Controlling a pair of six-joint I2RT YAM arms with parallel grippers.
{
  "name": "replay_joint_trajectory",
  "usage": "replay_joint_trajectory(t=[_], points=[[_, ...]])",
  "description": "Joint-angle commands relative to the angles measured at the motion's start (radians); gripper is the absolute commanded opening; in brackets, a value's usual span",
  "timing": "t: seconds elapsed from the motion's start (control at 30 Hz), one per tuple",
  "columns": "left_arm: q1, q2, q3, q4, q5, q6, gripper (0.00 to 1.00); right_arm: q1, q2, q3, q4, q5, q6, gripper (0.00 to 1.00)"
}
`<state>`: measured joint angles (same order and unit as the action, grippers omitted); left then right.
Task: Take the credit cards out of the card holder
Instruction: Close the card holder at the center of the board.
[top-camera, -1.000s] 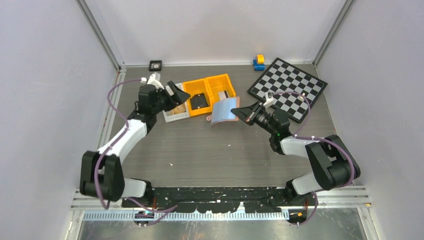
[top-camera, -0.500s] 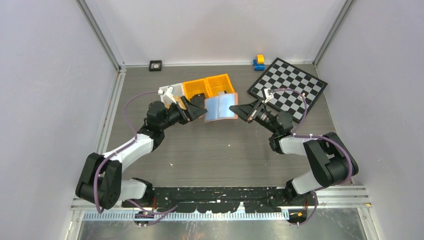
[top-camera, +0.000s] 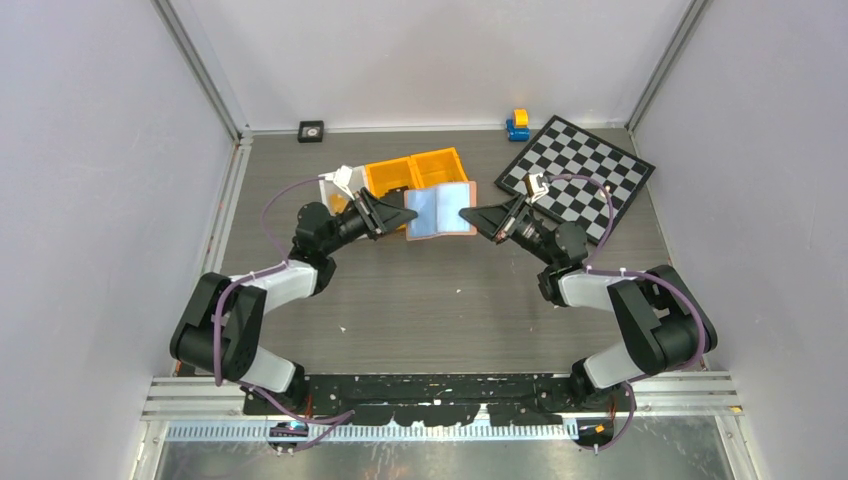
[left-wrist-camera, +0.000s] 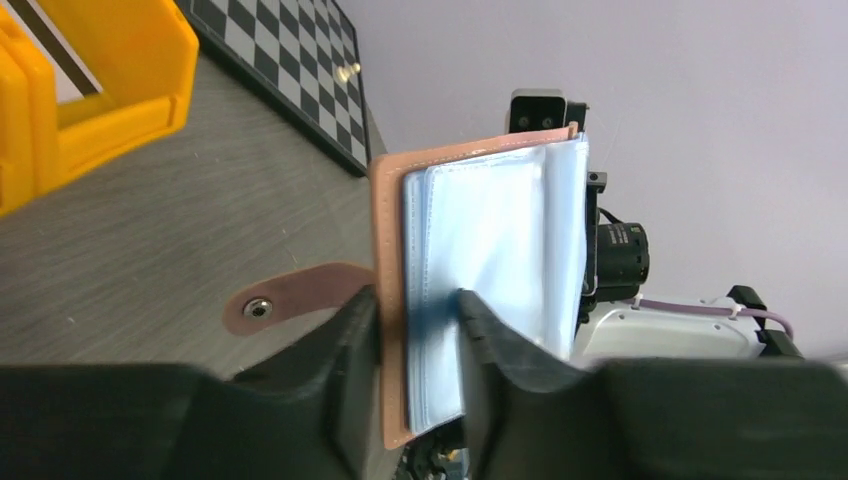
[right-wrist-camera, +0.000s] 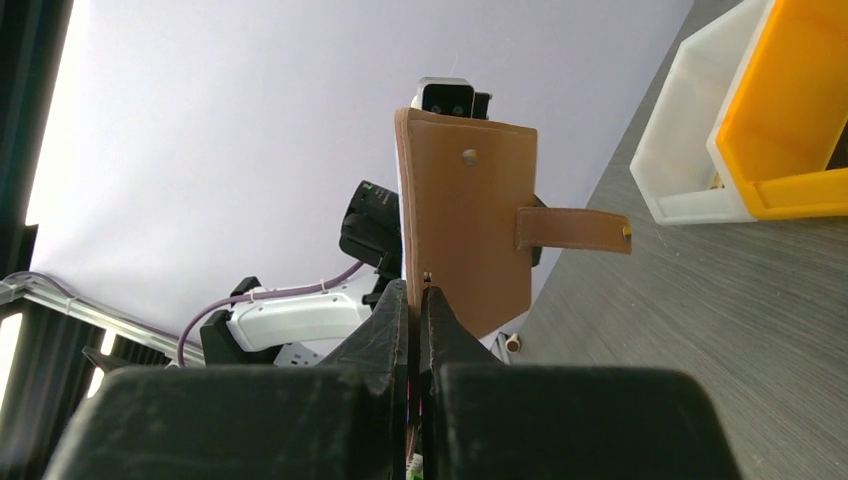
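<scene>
1. My left gripper (left-wrist-camera: 418, 310) comes in from the left. Its jaws are drawn to a narrow gap, one finger (left-wrist-camera: 352, 335) on the outside of the tan cover and the other at a front sheaf of clear pockets (left-wrist-camera: 500, 240). I am still closing on that edge of the card holder (top-camera: 440, 210).
2. Just behind my left wrist sit a white bin (right-wrist-camera: 685, 160) and, beside it, the orange bins (top-camera: 415, 172). One pale credit card (left-wrist-camera: 62, 62) with a dark stripe lies in an orange bin.
3. The card holder hangs off the table between my two grippers, opened like a book, in front of the orange bins in the overhead view. Its snap tab (left-wrist-camera: 290, 295) sticks out loose to the side. I cannot tell whether the pale blue pockets hold any cards.
4. My right gripper (right-wrist-camera: 413, 295) comes in from the right. Its jaws are almost fully together, pinching the opposite edge of the cover, so I have the card holder on that side.
5. Beyond my right arm, a small blue-and-yellow toy (top-camera: 517, 124) stands by the back wall.
6. Farthest right, a chessboard (top-camera: 578, 175) lies flat on the table.
</scene>
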<state>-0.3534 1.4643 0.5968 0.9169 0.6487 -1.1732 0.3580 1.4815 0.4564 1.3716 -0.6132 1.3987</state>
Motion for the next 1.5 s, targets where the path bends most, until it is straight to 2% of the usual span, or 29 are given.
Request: replay_joint_trajectory(t=[0.0, 0.13, 0.27, 0.4, 0.47, 0.7, 0.8, 0.83, 0.9, 0.97, 1.07, 1.17, 1.33, 1.47], points=[[-0.001, -0.026, 0.002, 0.151, 0.039, -0.02, 0.2, 0.005, 0.002, 0.047, -0.003, -0.006, -0.022, 0.0], [-0.001, -0.044, -0.002, 0.139, 0.028, -0.002, 0.01, 0.005, 0.006, 0.064, -0.137, 0.001, -0.077, 0.01], [-0.005, -0.081, 0.006, 0.021, -0.003, 0.069, 0.0, 0.007, -0.005, 0.076, -0.246, 0.016, -0.133, 0.0], [-0.039, -0.125, 0.013, -0.151, -0.081, 0.173, 0.0, 0.033, -0.064, 0.108, -0.476, 0.068, -0.256, 0.0], [-0.054, -0.12, 0.021, -0.157, -0.083, 0.183, 0.0, 0.059, -0.09, 0.124, -0.565, 0.093, -0.31, 0.0], [-0.094, -0.032, 0.061, -0.149, -0.061, 0.164, 0.0, 0.139, -0.057, 0.179, -0.608, 0.089, -0.367, 0.0], [-0.094, -0.034, 0.067, -0.196, -0.085, 0.175, 0.0, 0.14, -0.093, 0.192, -0.733, 0.141, -0.423, 0.01], [-0.094, -0.035, 0.078, -0.261, -0.117, 0.181, 0.03, 0.14, -0.111, 0.201, -0.8, 0.173, -0.455, 0.0], [-0.094, -0.03, 0.116, -0.421, -0.167, 0.216, 0.18, 0.14, -0.146, 0.239, -0.994, 0.262, -0.535, 0.0], [-0.094, -0.024, 0.142, -0.512, -0.196, 0.255, 0.32, 0.142, -0.168, 0.287, -1.171, 0.36, -0.605, 0.0], [-0.094, -0.032, 0.162, -0.598, -0.235, 0.289, 0.51, 0.151, -0.183, 0.343, -1.326, 0.47, -0.679, 0.0], [-0.092, -0.045, 0.188, -0.714, -0.291, 0.327, 0.64, 0.176, -0.167, 0.416, -1.478, 0.563, -0.746, 0.01], [-0.077, -0.11, 0.181, -0.781, -0.39, 0.376, 0.69, 0.228, -0.08, 0.533, -1.651, 0.628, -0.825, 0.01], [-0.071, -0.14, 0.169, -0.781, -0.41, 0.388, 0.7, 0.288, 0.018, 0.616, -1.744, 0.734, -0.868, 0.02]])
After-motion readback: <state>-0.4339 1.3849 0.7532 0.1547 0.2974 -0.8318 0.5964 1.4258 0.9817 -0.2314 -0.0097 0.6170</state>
